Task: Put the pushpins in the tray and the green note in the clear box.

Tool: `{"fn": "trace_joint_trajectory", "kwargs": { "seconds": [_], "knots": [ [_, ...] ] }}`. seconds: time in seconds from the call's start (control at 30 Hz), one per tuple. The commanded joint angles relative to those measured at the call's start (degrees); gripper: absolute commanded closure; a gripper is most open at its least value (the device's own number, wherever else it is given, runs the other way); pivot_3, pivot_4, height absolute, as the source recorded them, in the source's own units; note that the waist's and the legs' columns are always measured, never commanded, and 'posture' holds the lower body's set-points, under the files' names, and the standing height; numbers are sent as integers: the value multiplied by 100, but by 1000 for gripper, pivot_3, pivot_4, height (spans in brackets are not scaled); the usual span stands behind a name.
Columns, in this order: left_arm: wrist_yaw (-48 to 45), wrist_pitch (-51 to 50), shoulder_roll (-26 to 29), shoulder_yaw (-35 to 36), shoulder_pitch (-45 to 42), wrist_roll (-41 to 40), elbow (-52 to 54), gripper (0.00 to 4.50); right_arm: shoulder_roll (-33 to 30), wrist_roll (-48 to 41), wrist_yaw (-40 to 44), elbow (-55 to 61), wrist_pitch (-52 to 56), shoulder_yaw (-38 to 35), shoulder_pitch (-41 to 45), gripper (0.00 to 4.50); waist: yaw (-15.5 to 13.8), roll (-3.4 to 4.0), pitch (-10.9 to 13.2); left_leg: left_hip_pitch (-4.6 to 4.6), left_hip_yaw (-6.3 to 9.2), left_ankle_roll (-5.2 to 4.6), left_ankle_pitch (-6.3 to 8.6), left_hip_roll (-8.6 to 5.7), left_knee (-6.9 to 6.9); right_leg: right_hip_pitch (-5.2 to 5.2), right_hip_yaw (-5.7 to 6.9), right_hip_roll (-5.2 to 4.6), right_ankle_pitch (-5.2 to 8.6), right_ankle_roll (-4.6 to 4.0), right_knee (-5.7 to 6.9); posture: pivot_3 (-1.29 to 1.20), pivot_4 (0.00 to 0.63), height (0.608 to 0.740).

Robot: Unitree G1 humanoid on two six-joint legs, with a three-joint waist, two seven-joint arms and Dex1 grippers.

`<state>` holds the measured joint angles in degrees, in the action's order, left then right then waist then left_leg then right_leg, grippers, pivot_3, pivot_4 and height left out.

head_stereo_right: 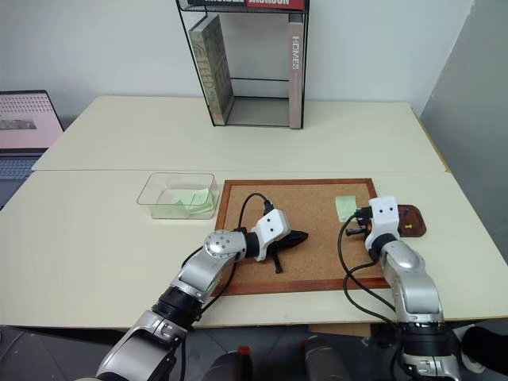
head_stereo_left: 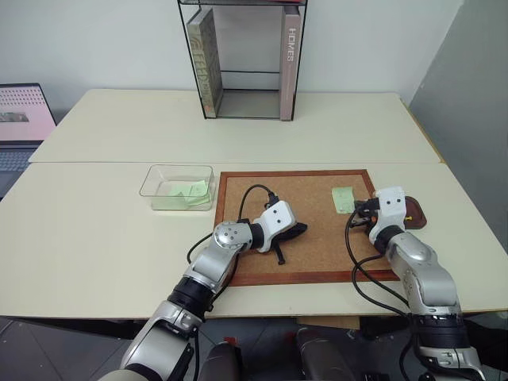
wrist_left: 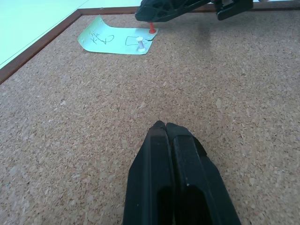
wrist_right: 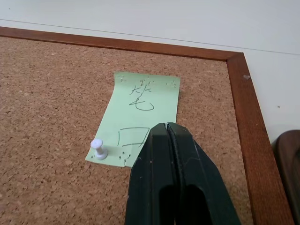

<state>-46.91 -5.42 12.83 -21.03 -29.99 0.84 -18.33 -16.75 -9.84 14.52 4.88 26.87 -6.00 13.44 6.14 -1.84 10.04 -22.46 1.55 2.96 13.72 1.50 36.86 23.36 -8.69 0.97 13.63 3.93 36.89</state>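
The green note [wrist_right: 136, 119] is not yet in the clear box [head_stereo_left: 178, 188], which already holds pale green slips. It lies on the corkboard [head_stereo_left: 309, 230], pinned by a white pushpin [wrist_right: 98, 149] and a red pushpin [wrist_left: 152, 30]. The left gripper [wrist_left: 165, 127] rests pressed together mid-board, well apart from the note. The right gripper [wrist_right: 164, 129] reaches nearly level, its jaws closed just over the red pin at the note's corner; the tray [head_stereo_left: 416, 213] lies just beside it.
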Motion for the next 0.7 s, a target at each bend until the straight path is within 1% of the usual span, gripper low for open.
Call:
{"fn": "trace_joint_trajectory", "kwargs": {
  "seconds": [0.03, 0.27, 0.67, 0.7],
  "knots": [
    [-64, -73, 65, -216, 190, 218, -199, 4500, 7, -85, -104, 315, -144, -239, 22, 3657, 0, 0, 0, 0, 0, 0, 0, 0, 0, 0, 0, 0, 0, 0, 0, 0, 150, 740],
    [-78, -42, 65, -219, 172, 234, -228, 4500, -8, -77, -93, 284, 240, -105, 57, 2351, 3, 0, 0, 0, 0, 0, 0, 0, -1, 1, 0, 0, 1, -1, -1, 0, 150, 740],
    [-81, -31, 70, -213, 167, 249, -238, 4500, -33, 114, -166, -81, 286, -53, 226, 2351, 5, 0, 0, -1, 0, 0, 0, 0, -2, 4, 0, 0, 1, -1, -1, 0, 150, 740],
    [-80, -30, 72, -211, 167, 250, -240, 4500, -25, 119, -169, -96, 282, -57, 239, 2530, 6, 0, 0, -1, -1, 0, 0, 0, -1, 4, 0, 0, 1, -1, -1, 0, 150, 740]
  ]
}}
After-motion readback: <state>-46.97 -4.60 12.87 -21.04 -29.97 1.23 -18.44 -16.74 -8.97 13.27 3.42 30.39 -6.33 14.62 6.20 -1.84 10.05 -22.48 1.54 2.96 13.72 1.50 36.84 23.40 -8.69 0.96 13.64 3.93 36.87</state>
